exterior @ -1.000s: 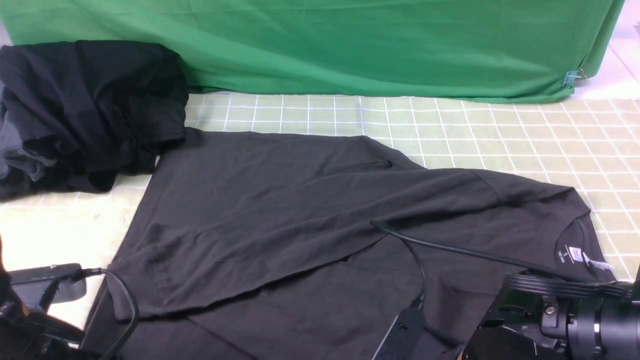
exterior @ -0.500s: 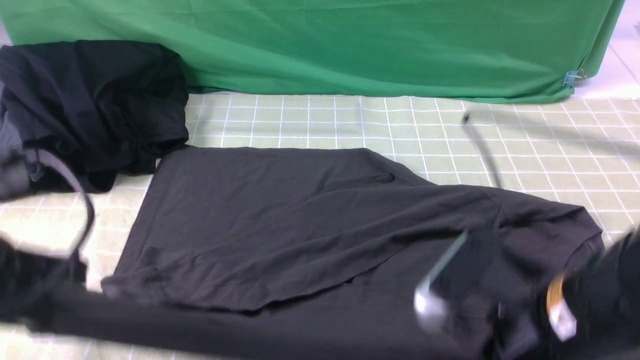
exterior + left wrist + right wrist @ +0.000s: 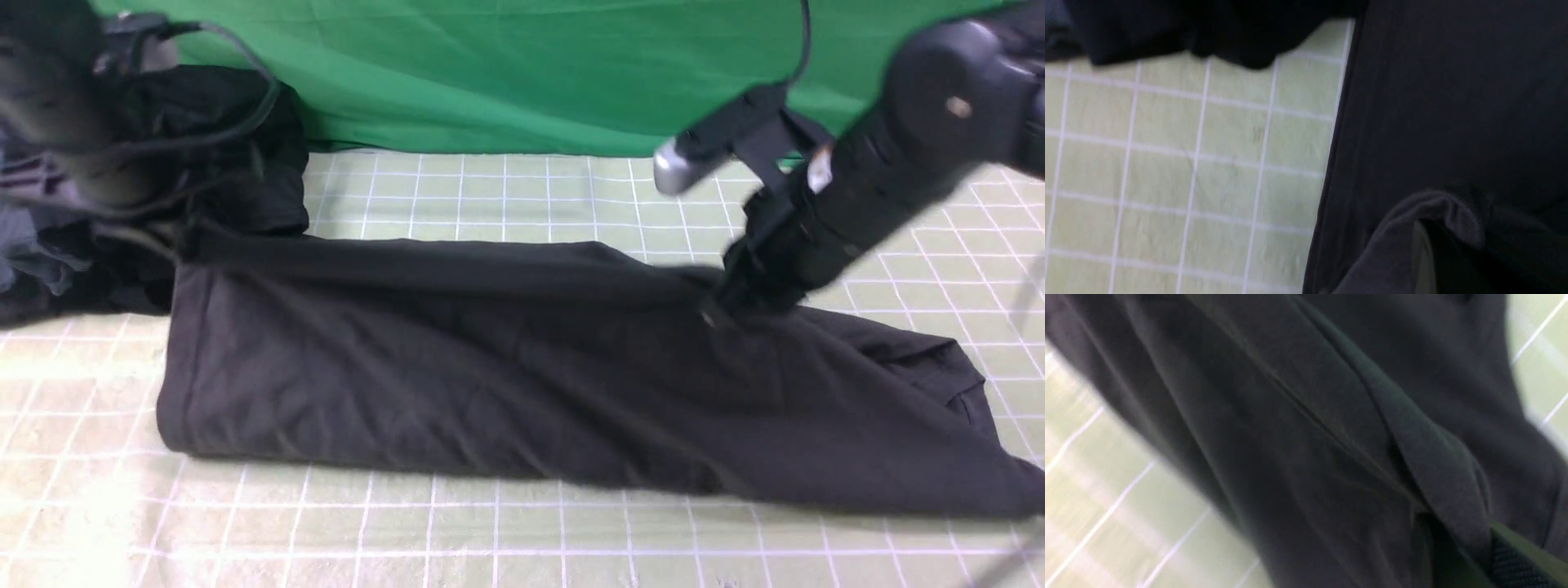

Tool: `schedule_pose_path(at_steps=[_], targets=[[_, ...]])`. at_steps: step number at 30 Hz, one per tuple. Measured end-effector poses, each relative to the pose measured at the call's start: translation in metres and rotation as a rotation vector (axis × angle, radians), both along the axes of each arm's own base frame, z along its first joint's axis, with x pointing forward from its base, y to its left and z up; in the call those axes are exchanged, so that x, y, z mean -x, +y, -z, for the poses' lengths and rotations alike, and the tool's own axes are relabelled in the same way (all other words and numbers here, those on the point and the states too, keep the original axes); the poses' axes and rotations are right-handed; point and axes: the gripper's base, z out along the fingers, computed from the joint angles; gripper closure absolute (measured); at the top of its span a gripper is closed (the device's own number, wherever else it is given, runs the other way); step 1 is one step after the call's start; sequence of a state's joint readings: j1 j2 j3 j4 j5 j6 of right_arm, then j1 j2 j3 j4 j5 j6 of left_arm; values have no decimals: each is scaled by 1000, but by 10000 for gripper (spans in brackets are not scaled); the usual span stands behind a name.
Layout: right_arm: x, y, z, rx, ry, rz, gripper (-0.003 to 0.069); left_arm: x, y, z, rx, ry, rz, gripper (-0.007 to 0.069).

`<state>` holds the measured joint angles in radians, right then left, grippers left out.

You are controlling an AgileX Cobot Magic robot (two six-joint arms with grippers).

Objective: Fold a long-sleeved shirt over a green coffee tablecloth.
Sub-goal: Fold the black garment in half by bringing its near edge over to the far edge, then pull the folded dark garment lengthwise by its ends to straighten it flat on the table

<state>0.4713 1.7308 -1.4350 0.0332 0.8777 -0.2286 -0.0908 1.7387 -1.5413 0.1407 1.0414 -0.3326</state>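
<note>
Right gripper (image 3: 725, 300) first: its jaws are clamped on a ridge of the long-sleeved shirt (image 3: 490, 384). In the right wrist view a fold of dark cloth runs straight down into them, and only a corner of one ribbed black pad (image 3: 1508, 555) shows past the fabric. The left gripper (image 3: 1433, 249) is harder to read. From the front its tip is lost in blur against dark cloth at the shirt's far left corner. In the left wrist view, a hemmed edge bunches over one pale finger (image 3: 1419, 257), and the other finger is hidden, so the jaws are together on the cloth.

The shirt lies as a long dark band across the green coffee tablecloth (image 3: 408, 531). Both grips sit on its far edge, which is raised a little, while the near edge rests flat on the squares. Its right end trails toward the picture's edge. No lettering can be seen on it.

Both arms are smeared: the left arm (image 3: 65, 106) comes in from the upper left, the right arm (image 3: 898, 155) from the upper right. A heap of black garments (image 3: 245, 163) sits just behind the left corner, partly covered by that arm. The plain green backdrop (image 3: 506, 73) hangs beyond.
</note>
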Motion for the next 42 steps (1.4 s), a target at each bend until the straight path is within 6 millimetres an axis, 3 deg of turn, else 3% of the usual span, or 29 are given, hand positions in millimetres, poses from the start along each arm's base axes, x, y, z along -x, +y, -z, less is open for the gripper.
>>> schedule_pose_path(at_steps=[3,8,13,17,19,24,27,30,33,36,37,40,42], targets=[[-38,5,16,-3,-14,23,613,-41,6,14,-1,-11,-20,611],[-84,13,51,5,-14,42,613,-83,8,44,-9,-12,-16,611],[-109,20,79,21,-16,42,594,-105,7,71,-21,-23,-4,607],[-119,23,95,16,-52,43,517,-115,9,82,-37,-58,8,564],[-121,23,97,10,-62,53,476,-117,10,83,-46,-69,12,529],[-124,21,93,-4,-89,82,354,-121,17,80,-98,-97,16,328],[-123,18,81,-9,-111,97,358,-123,19,69,-118,-122,-12,245],[-120,12,44,-32,-203,156,403,-124,24,41,-140,-138,-61,199],[-116,7,17,-49,-263,182,434,-120,24,27,-132,-106,-42,241],[-107,3,4,-35,-243,191,469,-114,14,21,-33,-34,34,378],[-103,1,2,-10,-210,188,510,-112,2,23,52,-4,115,496],[-99,-1,5,23,-164,181,585,-109,-20,28,134,20,231,584],[-97,-5,7,48,-123,186,640,-103,-55,40,182,58,342,619]])
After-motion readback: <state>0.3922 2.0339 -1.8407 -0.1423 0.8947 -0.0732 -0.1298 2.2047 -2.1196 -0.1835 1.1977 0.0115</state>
